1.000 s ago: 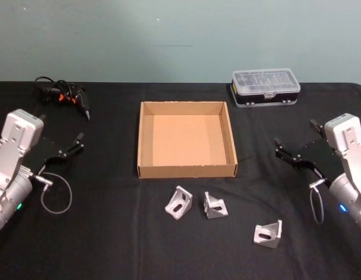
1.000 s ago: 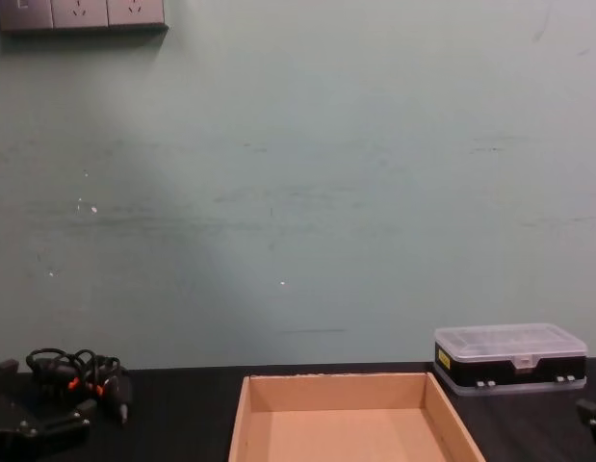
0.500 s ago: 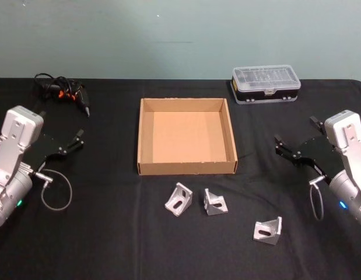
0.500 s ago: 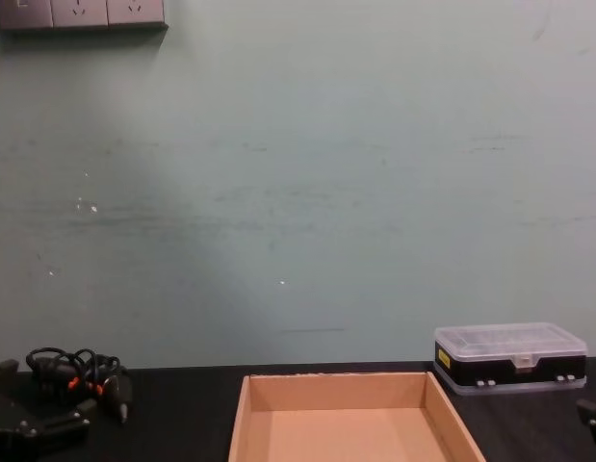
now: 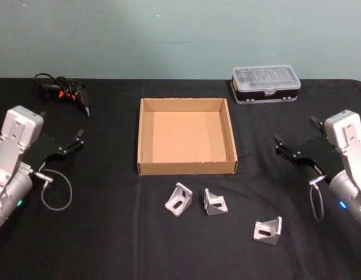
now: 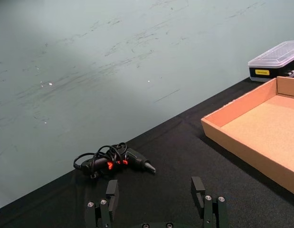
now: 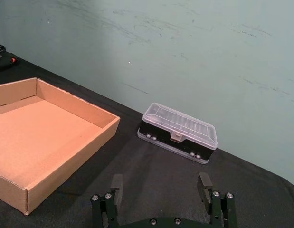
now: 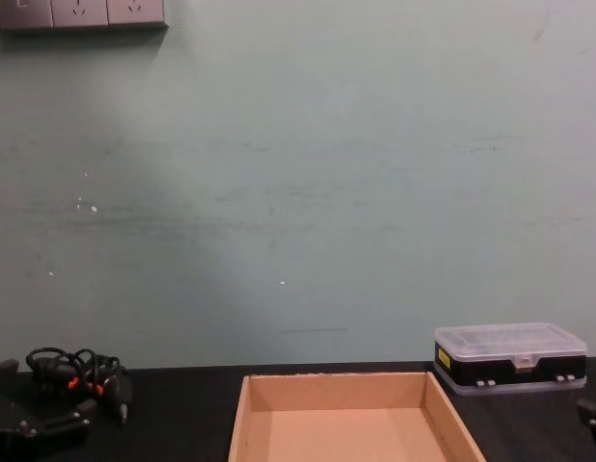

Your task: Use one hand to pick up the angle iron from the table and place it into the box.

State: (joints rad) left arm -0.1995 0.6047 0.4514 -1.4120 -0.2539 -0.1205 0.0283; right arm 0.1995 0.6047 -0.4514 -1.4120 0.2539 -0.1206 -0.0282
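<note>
Black table (image 5: 110, 245) before you: both sets of jaws stand spread and empty, left gripper (image 6: 155, 190) and right gripper (image 7: 160, 183) flanking the box (image 5: 186, 169). Three angle irons lie just in front of it, one (image 5: 267, 231) nearest your right gripper. Picking hasn't begun, I judge; descend on it next. The yellow label on the plastic case (image 5: 265, 85) is unreadable.
</note>
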